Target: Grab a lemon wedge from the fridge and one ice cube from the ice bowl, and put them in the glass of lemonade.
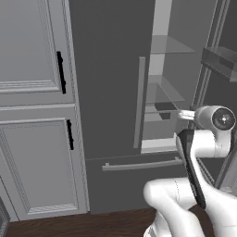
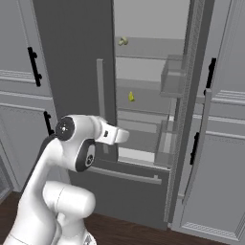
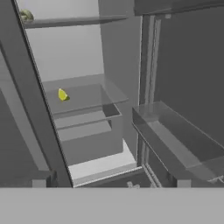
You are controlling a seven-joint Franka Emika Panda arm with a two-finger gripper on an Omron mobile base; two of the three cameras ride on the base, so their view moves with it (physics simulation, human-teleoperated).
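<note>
The fridge [image 2: 72, 57] stands with its left door shut and its right door [image 2: 191, 119] swung open. A tiny bright yellow lemon wedge [image 2: 131, 96] [image 3: 62, 94] lies on a middle glass shelf inside, toward the left. My gripper [image 3: 111, 183] is open and empty. It sits in front of the open compartment, below and short of the wedge. The ice bowl and the glass of lemonade are out of view.
A paler beige-yellow lump [image 2: 123, 41] [image 3: 26, 16] sits on the shelf above. Clear door bins [image 3: 175, 140] jut from the open door on the right. Light grey cabinets [image 1: 32, 139] [image 2: 225, 143] flank the fridge. Its bottom drawer bar [image 1: 139, 164] lies below.
</note>
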